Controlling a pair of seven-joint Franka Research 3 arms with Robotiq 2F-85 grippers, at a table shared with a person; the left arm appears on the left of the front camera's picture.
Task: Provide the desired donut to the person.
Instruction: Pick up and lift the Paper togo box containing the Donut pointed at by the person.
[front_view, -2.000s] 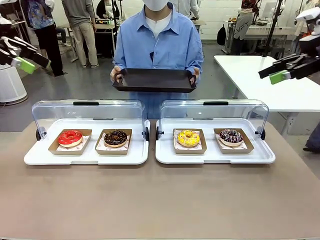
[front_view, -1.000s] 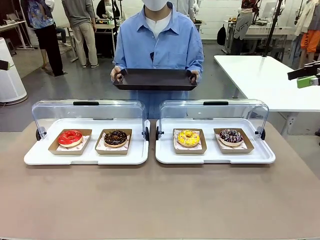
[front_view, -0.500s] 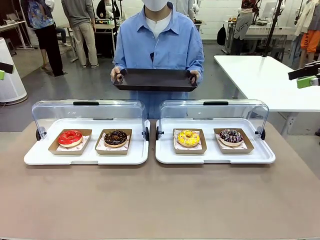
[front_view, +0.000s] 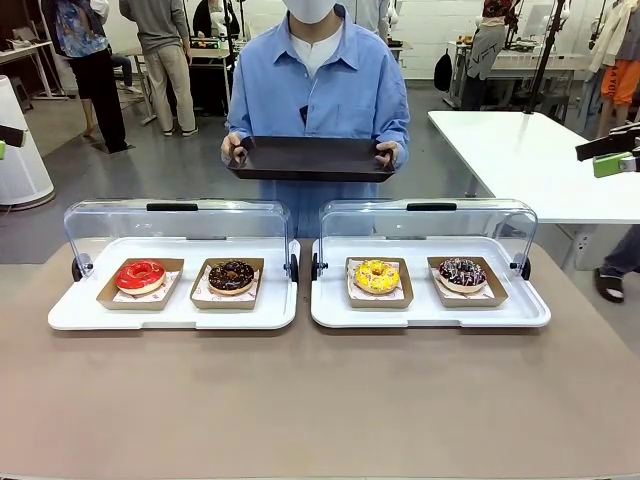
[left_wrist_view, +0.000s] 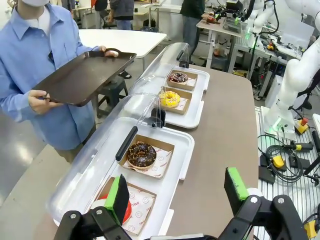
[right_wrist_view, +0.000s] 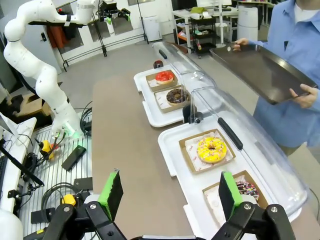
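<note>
The table (front_view: 320, 400) carries two white display cases side by side with clear lids raised, the left case (front_view: 175, 312) and the right case (front_view: 430, 316), and the person (front_view: 320, 90) stands beyond the table's far edge holding a dark tray (front_view: 310, 158) in both hands. Raised off the table's ends, the left gripper (left_wrist_view: 177, 189) and the right gripper (right_wrist_view: 170, 192) each hold their jaws wide apart, with nothing between them. On the table, in cardboard trays, the left case holds a red donut (front_view: 140, 274) and a chocolate donut (front_view: 231, 275), and the right case holds a yellow donut (front_view: 376, 275) and a dark sprinkled donut (front_view: 461, 271); which one is wanted cannot be told.

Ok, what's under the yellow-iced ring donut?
White printed paper in a brown cardboard tray, on a white plastic display base; the paper directly beneath the yellow-iced donut is covered.
</note>
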